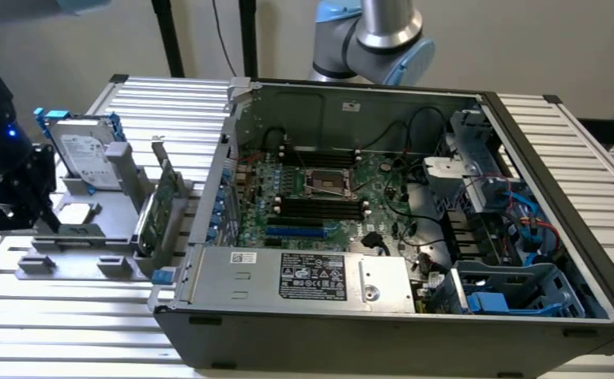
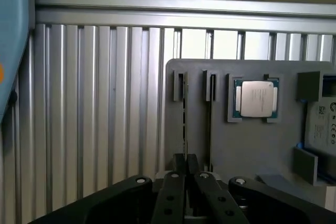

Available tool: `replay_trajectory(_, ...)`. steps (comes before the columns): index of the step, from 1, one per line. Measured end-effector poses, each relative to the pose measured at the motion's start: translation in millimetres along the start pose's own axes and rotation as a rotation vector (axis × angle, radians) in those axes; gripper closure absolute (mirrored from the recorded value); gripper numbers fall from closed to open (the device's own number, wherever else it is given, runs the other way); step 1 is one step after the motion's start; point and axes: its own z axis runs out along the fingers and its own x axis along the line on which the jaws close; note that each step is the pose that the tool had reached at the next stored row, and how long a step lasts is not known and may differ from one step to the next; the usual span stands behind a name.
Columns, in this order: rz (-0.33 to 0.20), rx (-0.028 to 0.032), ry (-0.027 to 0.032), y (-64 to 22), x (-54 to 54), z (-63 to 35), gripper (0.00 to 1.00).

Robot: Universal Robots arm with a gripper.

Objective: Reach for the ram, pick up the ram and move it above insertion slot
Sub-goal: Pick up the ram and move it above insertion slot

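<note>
Ram (image 2: 184, 124) on edge, a thin dark strip, held above a narrow slot of the grey holder (image 2: 247, 150). Lower end caught between the tips of the gripper (image 2: 185, 162), directly under the wrist. Black fingers (image 2: 170, 195) pressed together on it, pinching the strip from both sides, no gap to be seen. Lifted clear of the holder.

Just beside it, a second slot (image 2: 210, 85) with another thin strip on edge, apart from the fingertips. Further along the same holder, a CPU (image 2: 256, 98) lying flat in a square recess, then a hard drive (image 2: 321, 124) at the holder's far end.

Gripper pointing straight down onto the holder, fingers lined up with the slot. In the exterior view, dark wrist end (image 1: 1, 174) at that view's left edge, hanging over the holder's outer side, a small blue light lit on it. Arm joint (image 1: 386, 35) high up behind the case (image 1: 391, 339), well apart from the wrist end.

Holder resting on a slatted metal table (image 2: 105, 103). Green card (image 1: 157, 209) upright in the holder on the side towards the case. Case open, motherboard (image 1: 318, 193) exposed, to the exterior view's right of the holder.
</note>
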Motion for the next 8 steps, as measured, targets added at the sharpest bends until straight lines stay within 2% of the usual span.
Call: replay_trajectory(8,-0.002,0.0001,0.0000,-2.2,-12.7,-36.4,0.87)
